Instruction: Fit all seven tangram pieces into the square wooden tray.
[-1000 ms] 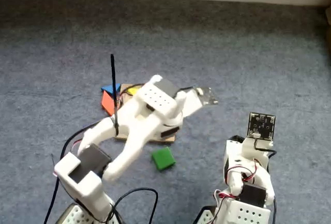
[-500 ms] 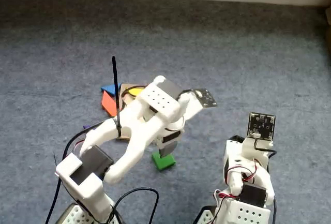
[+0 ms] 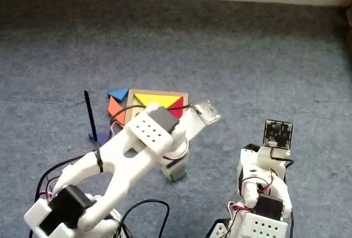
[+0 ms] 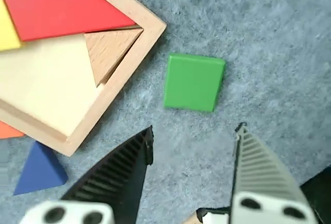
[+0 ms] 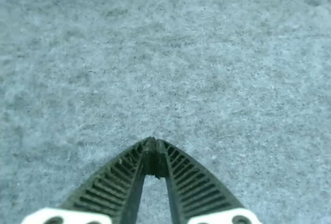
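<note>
The square wooden tray (image 3: pixel 185 96) (image 4: pixel 150 32) lies on the carpet, holding a yellow piece (image 3: pixel 151 100), a red triangle (image 3: pixel 175 108) (image 4: pixel 57 1) and a small plain-wood triangle; the rest of its inside shows pale wood. The green square (image 4: pixel 194 81) lies flat on the carpet just outside a tray corner. My left gripper (image 4: pixel 194 130) is open just short of it, touching nothing. From above, the left gripper (image 3: pixel 175 167) covers most of the green square (image 3: pixel 179 177). My right gripper (image 5: pixel 154 146) is shut over bare carpet, holding nothing.
A blue triangle (image 3: pixel 117 94) (image 4: pixel 40 169), an orange piece (image 3: pixel 114 108) and a purple piece (image 3: pixel 93 136) lie on the carpet beside the tray's left edge. The right arm (image 3: pixel 264 188) is folded at the near right. Grey carpet stretches open beyond the tray.
The left arm pulled back off the tray toward the near side, uncovering the yellow and red pieces. Its gripper moved over the green square. The right arm kept still.
</note>
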You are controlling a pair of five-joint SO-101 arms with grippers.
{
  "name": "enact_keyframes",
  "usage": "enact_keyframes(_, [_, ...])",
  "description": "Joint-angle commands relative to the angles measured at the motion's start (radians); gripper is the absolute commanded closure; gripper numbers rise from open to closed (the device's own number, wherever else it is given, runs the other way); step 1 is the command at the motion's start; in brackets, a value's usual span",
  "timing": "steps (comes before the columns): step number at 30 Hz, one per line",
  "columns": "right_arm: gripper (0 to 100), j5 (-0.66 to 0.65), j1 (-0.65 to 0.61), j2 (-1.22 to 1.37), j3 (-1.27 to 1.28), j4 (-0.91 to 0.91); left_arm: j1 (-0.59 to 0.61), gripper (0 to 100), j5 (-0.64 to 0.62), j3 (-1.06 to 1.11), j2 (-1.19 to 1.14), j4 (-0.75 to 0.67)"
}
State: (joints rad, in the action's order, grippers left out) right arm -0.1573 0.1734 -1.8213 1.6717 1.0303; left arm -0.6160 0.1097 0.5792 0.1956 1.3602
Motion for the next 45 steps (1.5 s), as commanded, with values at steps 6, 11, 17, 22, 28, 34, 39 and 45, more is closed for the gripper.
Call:
enact_keyframes(6, [99.2, 0.009, 0.008, -0.015, 0.107, -0.022, -0.005, 72, -0.029, 0.093, -0.079, -0.239])
enact_keyframes(11, [99.2, 0.009, 0.008, -0.015, 0.107, -0.022, -0.008, 72, -0.029, 0.031, -0.194, -0.255])
enact_keyframes(17, [99.2, 0.009, 0.008, -0.015, 0.107, -0.022, -0.016, 77, -0.028, 0.008, -0.245, -0.261])
enact_keyframes(22, [99.2, 0.009, 0.008, -0.015, 0.107, -0.022, -0.044, 92, -0.026, 0.012, -0.246, -0.262])
enact_keyframes(28, [99.2, 0.009, 0.008, -0.015, 0.107, -0.022, -0.096, 97, -0.029, 0.01, -0.22, -0.256])
enact_keyframes(34, [99.2, 0.009, 0.008, -0.015, 0.107, -0.022, -0.074, 96, -0.028, 0.016, -0.051, -0.215])
enact_keyframes(39, [99.2, 0.009, 0.008, -0.015, 0.107, -0.022, 0.059, 96, -0.026, 0.016, 0.064, -0.218])
enact_keyframes(45, [99.2, 0.009, 0.008, -0.015, 0.107, -0.022, 0.257, 96, -0.008, 0.013, 0.076, -0.249])
